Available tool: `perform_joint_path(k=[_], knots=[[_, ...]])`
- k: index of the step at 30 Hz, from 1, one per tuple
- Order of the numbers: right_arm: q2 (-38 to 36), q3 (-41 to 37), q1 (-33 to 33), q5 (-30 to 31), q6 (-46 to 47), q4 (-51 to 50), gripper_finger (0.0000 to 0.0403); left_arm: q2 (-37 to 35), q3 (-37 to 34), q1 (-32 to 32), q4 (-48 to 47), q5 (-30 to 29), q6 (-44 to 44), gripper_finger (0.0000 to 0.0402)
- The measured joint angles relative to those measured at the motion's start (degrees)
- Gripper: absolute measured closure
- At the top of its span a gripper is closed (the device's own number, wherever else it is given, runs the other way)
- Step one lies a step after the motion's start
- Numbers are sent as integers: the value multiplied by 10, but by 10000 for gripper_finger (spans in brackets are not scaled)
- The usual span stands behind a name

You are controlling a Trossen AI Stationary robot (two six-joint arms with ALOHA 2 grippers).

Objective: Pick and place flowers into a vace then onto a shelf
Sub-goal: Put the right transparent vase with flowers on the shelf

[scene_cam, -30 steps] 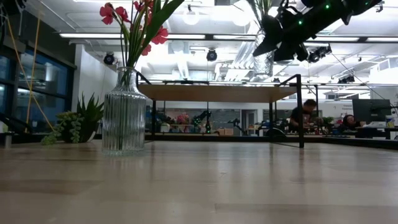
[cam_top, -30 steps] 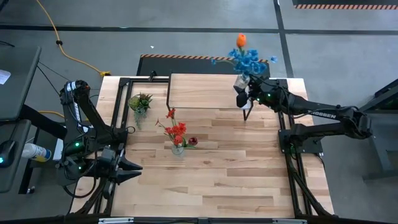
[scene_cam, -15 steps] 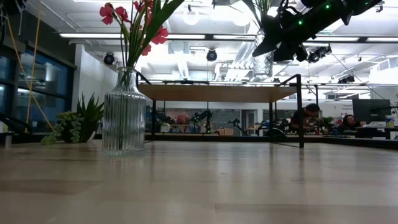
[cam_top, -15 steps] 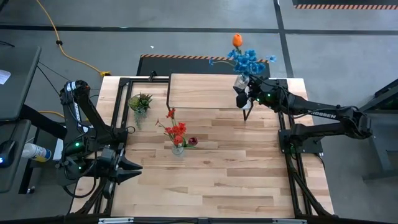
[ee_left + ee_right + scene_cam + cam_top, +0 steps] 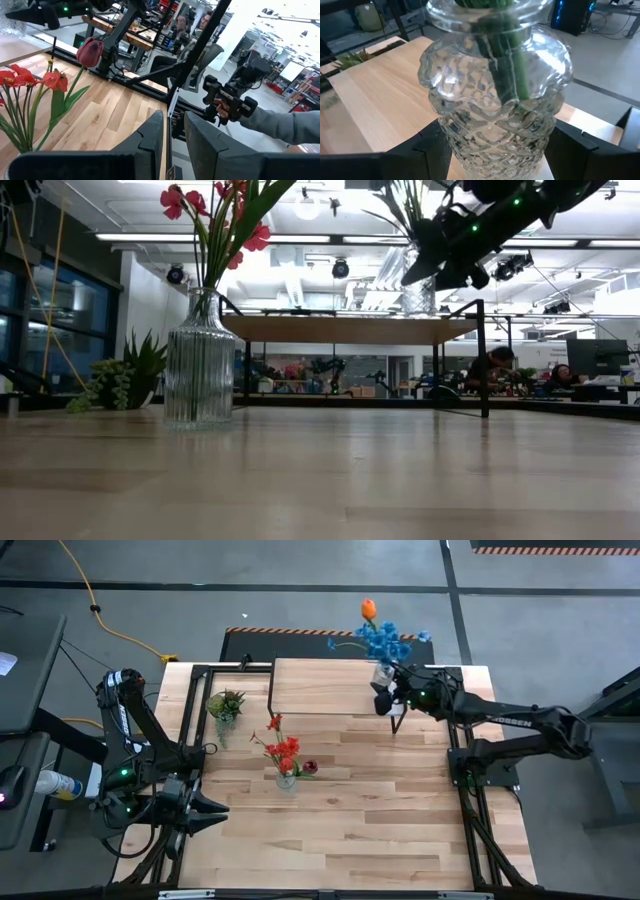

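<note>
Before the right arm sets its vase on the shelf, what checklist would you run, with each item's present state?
1. Right gripper shut on the cut-glass vase: ok.
2. Stems seated in that vase; blue flowers and tulip on top: ok.
3. Vase bottom higher than the shelf: ok.
4. Vase over the shelf top, not past its end: ok.
5. Shelf top bare where it would land: ok.
6. Left gripper parked at the near left corner, clear: ok.
</note>
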Motion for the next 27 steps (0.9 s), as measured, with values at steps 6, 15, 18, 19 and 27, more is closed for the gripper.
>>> perform_joint_path(k=[6, 15, 18, 19, 27], knots=[[20, 0, 0, -12, -3, 27, 159, 0, 0, 0, 0, 0, 0, 289], [23, 0, 0, -11, -4, 26, 159, 0, 0, 0, 0, 2, 0, 289], [23, 0, 0, -14, -3, 26, 159, 0, 0, 0, 0, 2, 0, 289], [23, 0, 0, -12, -3, 26, 159, 0, 0, 0, 0, 2, 0, 289], [23, 0, 0, -10, -2, 26, 159, 0, 0, 0, 0, 1, 0, 289]])
